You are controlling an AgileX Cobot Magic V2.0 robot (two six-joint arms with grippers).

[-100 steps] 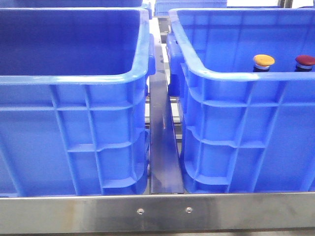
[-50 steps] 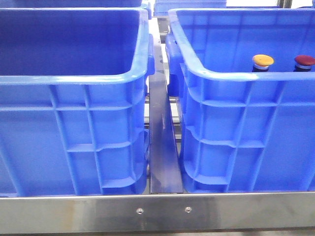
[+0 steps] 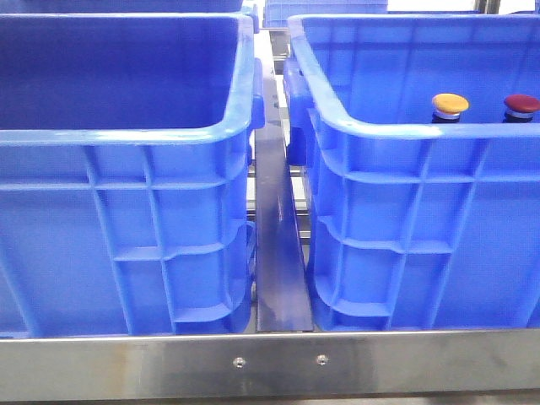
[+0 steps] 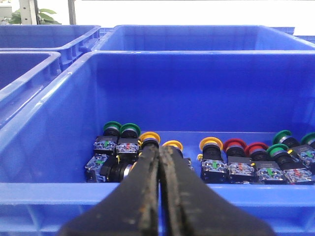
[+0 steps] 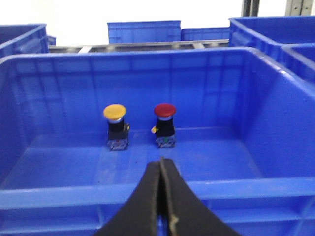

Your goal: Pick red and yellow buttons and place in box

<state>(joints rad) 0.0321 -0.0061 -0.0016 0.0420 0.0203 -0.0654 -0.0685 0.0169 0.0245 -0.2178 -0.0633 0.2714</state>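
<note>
A yellow button point(image 3: 450, 104) and a red button point(image 3: 521, 104) stand upright side by side on the floor of the right blue crate point(image 3: 405, 128). The right wrist view shows the same yellow button point(image 5: 114, 112) and red button point(image 5: 165, 110) beyond my right gripper point(image 5: 161, 160). That gripper is shut and empty, short of the crate's near rim point(image 5: 59, 192). My left gripper point(image 4: 160, 147) is shut and empty before a crate point(image 4: 59, 189) holding several buttons. The left crate point(image 3: 126, 135) looks alike; I cannot tell which one is the box.
A steel rail point(image 3: 278, 253) runs between the two crates and a steel bar point(image 3: 270, 363) crosses in front. Green buttons point(image 4: 120, 130), yellow buttons point(image 4: 211, 143) and red buttons point(image 4: 235, 145) lie in a row in the left wrist view. More blue crates point(image 5: 143, 32) stand behind.
</note>
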